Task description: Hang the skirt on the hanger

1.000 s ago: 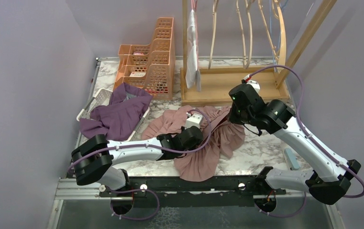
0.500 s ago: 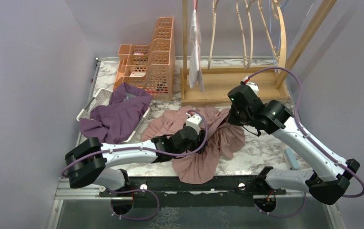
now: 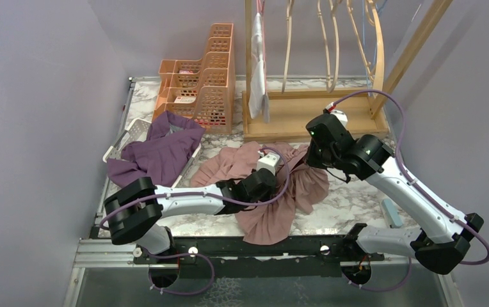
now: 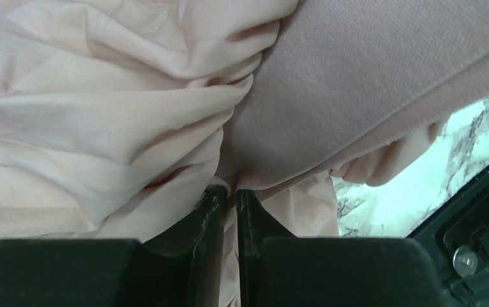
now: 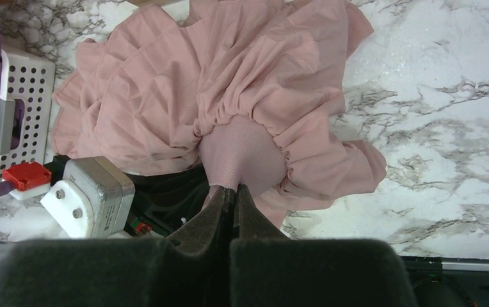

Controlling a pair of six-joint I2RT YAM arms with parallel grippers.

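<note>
The left gripper (image 4: 231,199) has its two fingers drawn almost together, with a thin fold of the skirt (image 4: 101,128) running down between them. I read it as clamped on the cloth, though the bite is small and the fold between the pads sits partly in shadow. The pinch lies just where the gathered fabric meets the smoother waistband (image 4: 370,70), which stretches away beyond the fingertips and off to their right.

That hold is fresh. Moments ago this gripper let go, shifted a little along the garment and closed again, nearer the band than it was.

The right gripper (image 5: 231,192) is pressed fully together on the edge of the waistband, as it was a second ago, and its arm has hardly moved. The pink cloth fans out beyond its fingertips over the marble table (image 5: 434,96), and the left arm's wrist lies just to their left.

So both grippers now appear to have the waist end. That is the part that has to meet a hanger, and the re-grip looks like preparation for lifting and spreading the band between them. The skirt itself lies bunched on the table, with only its waist end raised. The wooden rack (image 3: 293,115) with its hangers (image 3: 380,57) stands just beyond the right gripper and well apart from the left one.
</note>
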